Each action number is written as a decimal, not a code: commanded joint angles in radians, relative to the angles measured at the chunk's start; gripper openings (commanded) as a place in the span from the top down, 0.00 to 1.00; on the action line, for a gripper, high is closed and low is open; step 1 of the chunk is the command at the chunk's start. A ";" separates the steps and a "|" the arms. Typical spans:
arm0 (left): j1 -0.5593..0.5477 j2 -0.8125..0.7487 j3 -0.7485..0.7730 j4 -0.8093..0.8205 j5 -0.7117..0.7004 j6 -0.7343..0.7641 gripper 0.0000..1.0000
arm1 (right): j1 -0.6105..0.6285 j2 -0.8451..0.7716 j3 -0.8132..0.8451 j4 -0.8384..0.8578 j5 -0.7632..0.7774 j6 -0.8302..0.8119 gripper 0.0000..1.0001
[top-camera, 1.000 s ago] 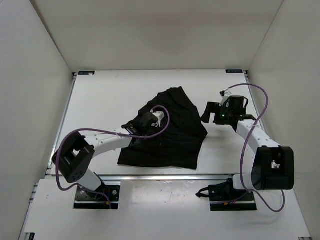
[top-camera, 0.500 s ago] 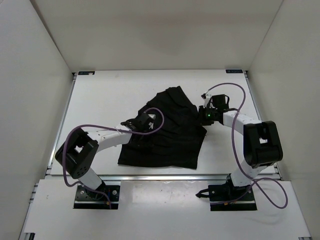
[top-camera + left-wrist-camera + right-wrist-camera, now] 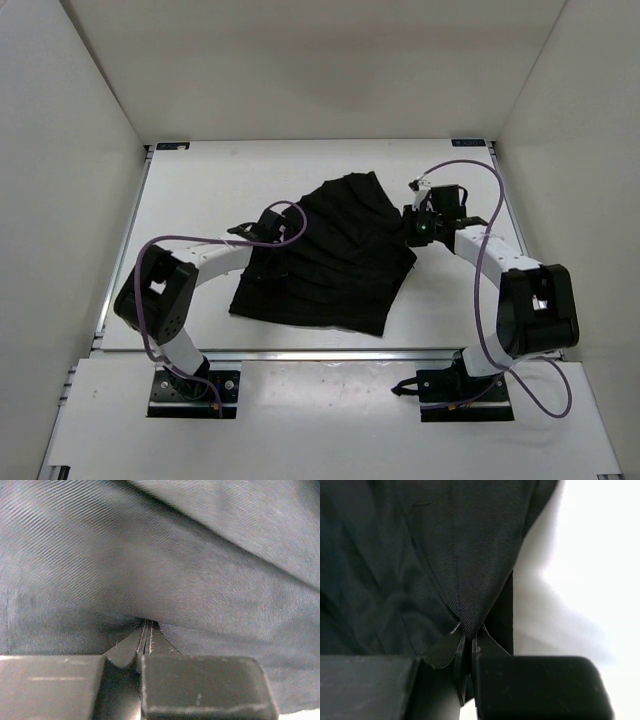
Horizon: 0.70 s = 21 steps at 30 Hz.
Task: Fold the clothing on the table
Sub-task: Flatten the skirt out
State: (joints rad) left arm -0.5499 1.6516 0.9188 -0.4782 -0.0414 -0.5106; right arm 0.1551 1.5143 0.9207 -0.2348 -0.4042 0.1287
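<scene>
Right tool [image 3: 468,639] is swinging in since a second ago, and it and the left tool [image 3: 145,632] are both clamping the clothing [image 3: 320,265] mid-frame. It's looking soft, light and floppy, so I'm favouring pinches at its side edges.

We're looking down into a pale three-sided enclosure, where the left wall [image 3: 60,200] and the right wall [image 3: 580,150] slant in towards a plain back wall [image 3: 320,60], all matte off-white (a faint grey smudge of shadow sits low on the back panel). The white table [image 3: 200,190] fills the floor of it, thin metal rails [image 3: 128,235] run along its edges, small dark brackets [image 3: 170,146] mark the far corners, and a white ledge [image 3: 320,430] crosses the foreground. The light is soft and even, and the shadows are faint and blurred.
</scene>
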 commanded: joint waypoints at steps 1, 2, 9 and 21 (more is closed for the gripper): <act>0.059 0.065 0.032 -0.014 -0.031 0.044 1.00 | 0.009 -0.065 -0.034 -0.040 0.013 0.014 1.00; 0.091 0.071 0.049 -0.016 -0.022 0.050 1.00 | 0.015 -0.086 -0.049 -0.046 0.028 0.020 1.00; 0.241 0.218 0.298 -0.052 -0.043 0.145 1.00 | 0.015 -0.212 -0.150 -0.029 0.025 0.104 1.00; 0.191 0.136 0.464 -0.151 0.031 0.161 0.38 | 0.011 -0.260 -0.169 -0.070 0.106 0.129 0.21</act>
State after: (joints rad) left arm -0.3065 1.9423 1.4425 -0.6086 -0.0570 -0.3210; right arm 0.1688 1.2587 0.7113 -0.3084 -0.3511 0.2638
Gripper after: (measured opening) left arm 0.527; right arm 0.766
